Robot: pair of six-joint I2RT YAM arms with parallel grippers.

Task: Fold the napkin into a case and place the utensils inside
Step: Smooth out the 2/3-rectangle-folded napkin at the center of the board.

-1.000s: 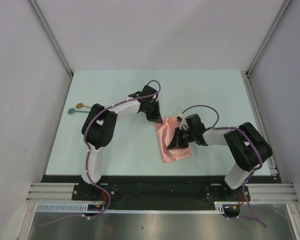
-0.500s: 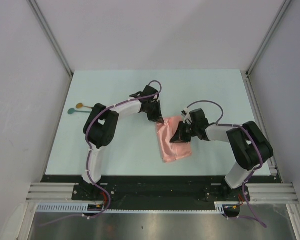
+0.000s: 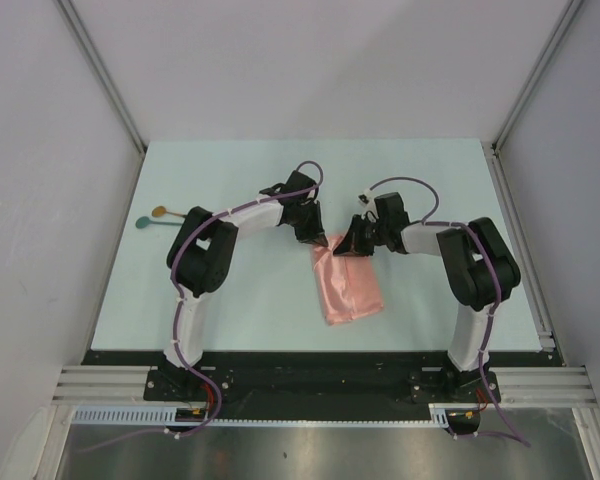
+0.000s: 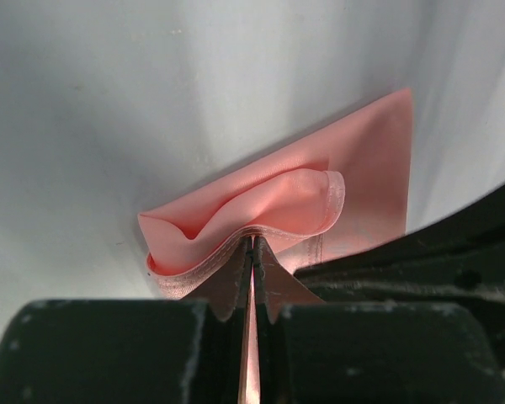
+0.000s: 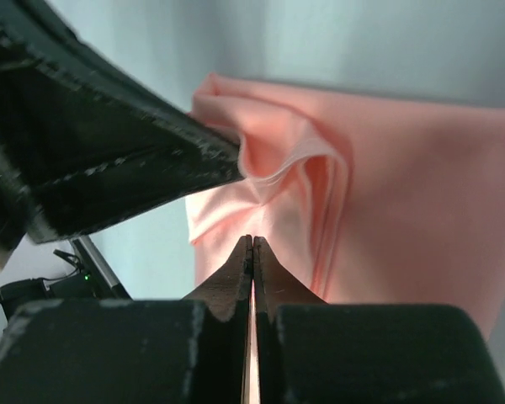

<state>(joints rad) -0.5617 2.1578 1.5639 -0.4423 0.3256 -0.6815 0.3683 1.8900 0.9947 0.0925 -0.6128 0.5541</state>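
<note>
We see the napkin lying folded into a narrow rectangle on the table. It sits a little right of the middle, between the two arms, with its long side running front to back. Its far end is lifted and rumpled where both grippers meet it.

The left gripper has its jaws clamped on the napkin's far left corner. In the left wrist view a hemmed fold of cloth bulges out just past the fingertips, and a strip of pink shows between the fingers.

The right gripper sits just beside it at the napkin's far edge, jaws pressed together. Its tips point at the raised fold, but we cannot tell whether they pinch any cloth.

The two spoons lie side by side near the table's far left edge, well apart from the napkin. Their bowls are to the left and their handles run right toward the left arm.
</note>
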